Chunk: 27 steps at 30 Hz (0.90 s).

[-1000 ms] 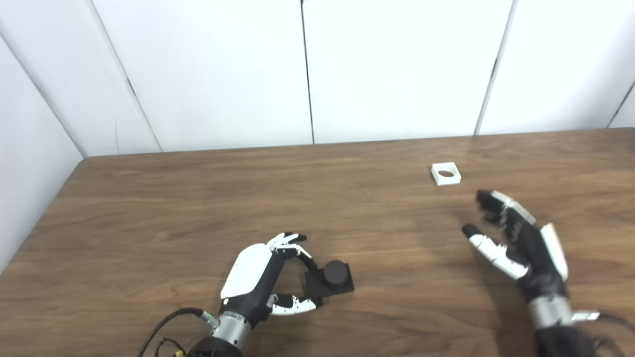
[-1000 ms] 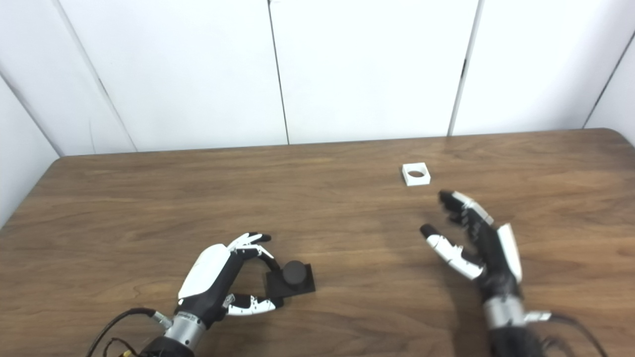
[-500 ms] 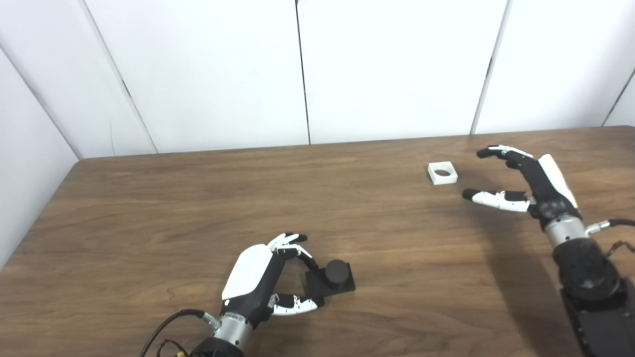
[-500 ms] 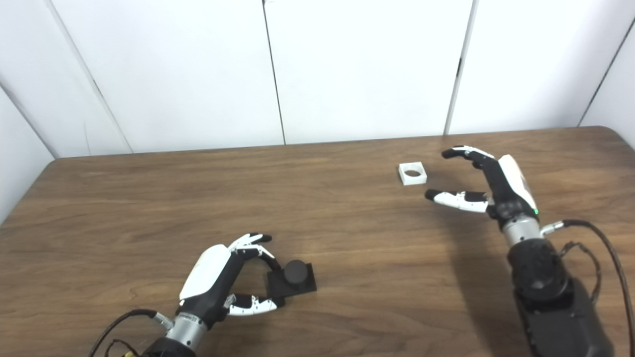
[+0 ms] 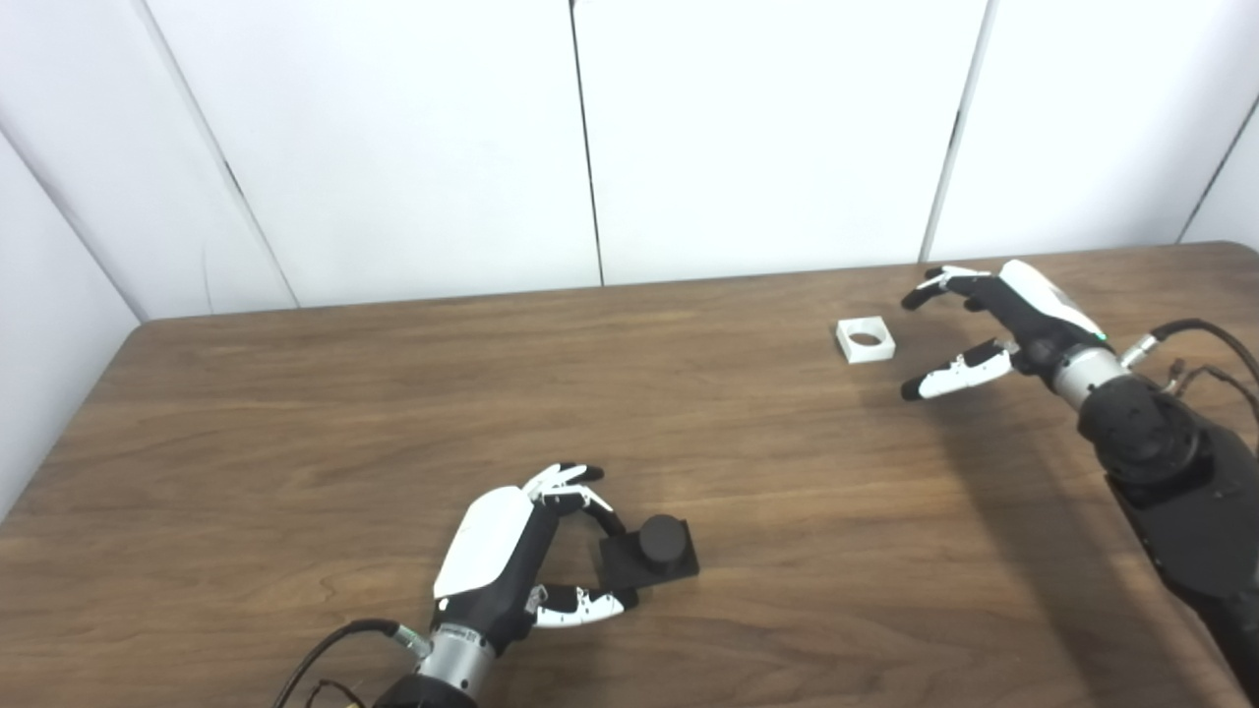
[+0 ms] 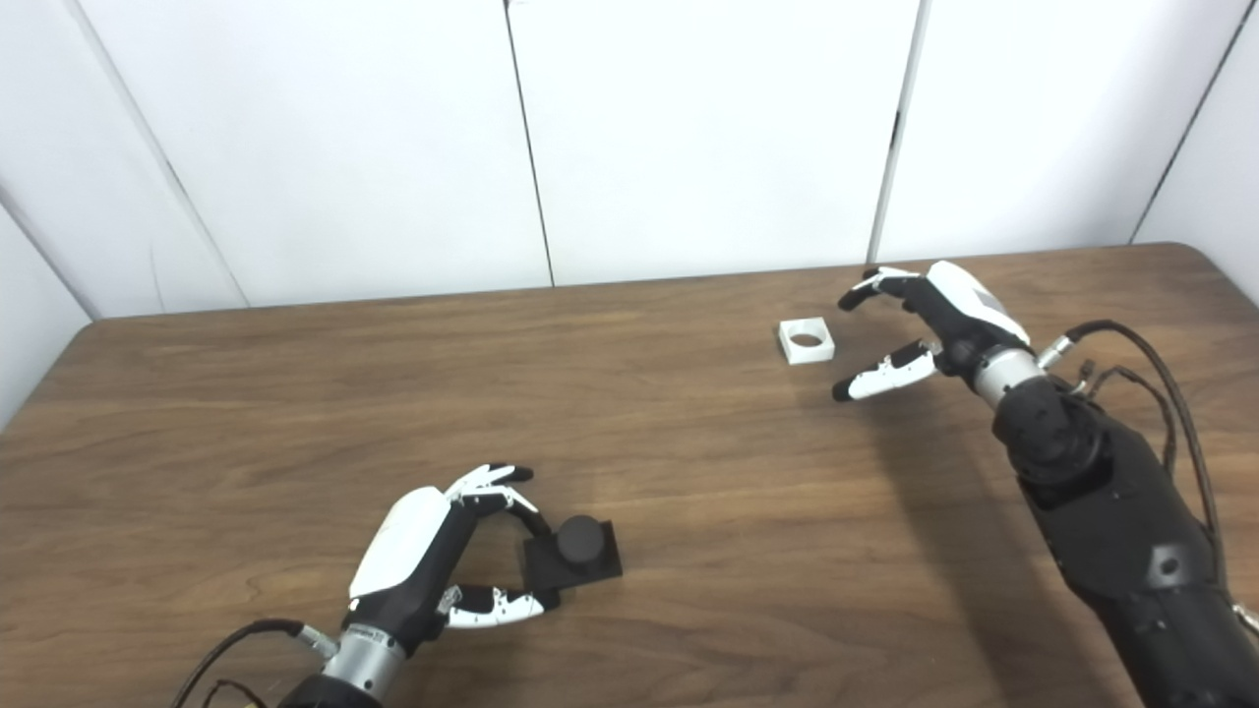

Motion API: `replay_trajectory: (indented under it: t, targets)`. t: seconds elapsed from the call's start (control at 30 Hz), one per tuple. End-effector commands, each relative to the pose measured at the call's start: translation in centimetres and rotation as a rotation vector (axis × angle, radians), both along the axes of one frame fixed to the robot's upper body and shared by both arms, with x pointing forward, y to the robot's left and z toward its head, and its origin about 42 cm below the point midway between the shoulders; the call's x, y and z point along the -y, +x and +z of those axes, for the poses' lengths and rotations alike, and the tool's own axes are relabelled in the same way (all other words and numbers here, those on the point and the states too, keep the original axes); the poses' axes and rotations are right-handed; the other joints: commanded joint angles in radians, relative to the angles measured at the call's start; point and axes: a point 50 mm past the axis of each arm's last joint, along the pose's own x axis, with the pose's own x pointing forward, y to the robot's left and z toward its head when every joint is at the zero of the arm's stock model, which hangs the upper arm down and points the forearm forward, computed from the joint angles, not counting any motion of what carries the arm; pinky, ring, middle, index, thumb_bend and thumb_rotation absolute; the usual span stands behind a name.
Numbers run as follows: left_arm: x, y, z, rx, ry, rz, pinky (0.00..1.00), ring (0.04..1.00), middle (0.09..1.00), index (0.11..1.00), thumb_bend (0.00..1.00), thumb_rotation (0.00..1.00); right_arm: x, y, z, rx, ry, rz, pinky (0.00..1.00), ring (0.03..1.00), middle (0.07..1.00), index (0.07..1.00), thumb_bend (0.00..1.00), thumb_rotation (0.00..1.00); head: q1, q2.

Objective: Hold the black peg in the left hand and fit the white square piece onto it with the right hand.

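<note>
The black peg sits on the wooden table near its front edge, a short round post standing upright on a flat square black base; the base lies flat on the wood. The left hand lies just left of it, its arm coming in from the bottom edge with a cable trailing behind the wrist; its fingers curl over toward the far-left corner of the base while the thumb reaches along the near side, so the hand brackets that corner; the fingertips appear to touch the base, but whether they actually grip it I cannot tell, and the peg is not lifted.

The white square piece lies flat on the table far to the right and toward the back, well apart from the peg, with its round hole facing up. The right hand is just to the right of it, raised a little above the wood and casting a shadow below; its fingers are spread wide apart from the thumb, the fingers pointing toward the piece's far side and the thumb reaching toward its near side; it holds nothing and does not touch the piece. White wall panels stand behind the table.
</note>
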Motion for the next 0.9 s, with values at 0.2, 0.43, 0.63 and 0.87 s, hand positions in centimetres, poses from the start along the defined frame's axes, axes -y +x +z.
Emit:
replay_trajectory:
  t: [0.2,0.43,0.63,0.87]
  targets:
    - [0.6,0.0,-1.2,-0.056,0.024,-0.026,0.84,0.925,0.866,0.491,0.51,0.07,-0.7,3.2,5.1,0.054,-0.122,0.054,0.88,0.960,0.911,0.720,0.95,0.20,-0.002,-0.003]
    - [0.7,0.0,-1.4,-0.051,0.029,-0.023,0.82,0.919,0.861,0.491,0.51,0.07,-2.1,4.5,5.5,0.042,-0.187,0.084,0.93,0.993,0.940,0.728,0.96,0.20,0.007,-0.009]
    - [0.7,-0.1,-1.5,-0.053,0.028,-0.018,0.82,0.919,0.861,0.491,0.51,0.07,-3.2,5.7,5.6,0.020,-0.195,0.091,0.94,1.000,0.954,0.739,0.96,0.25,0.004,-0.006]
    - [1.0,-0.3,-1.9,-0.068,0.030,-0.015,0.81,0.916,0.860,0.491,0.50,0.08,-4.5,7.0,6.3,-0.005,-0.246,0.111,0.92,1.000,0.960,0.756,0.95,0.26,0.004,-0.005]
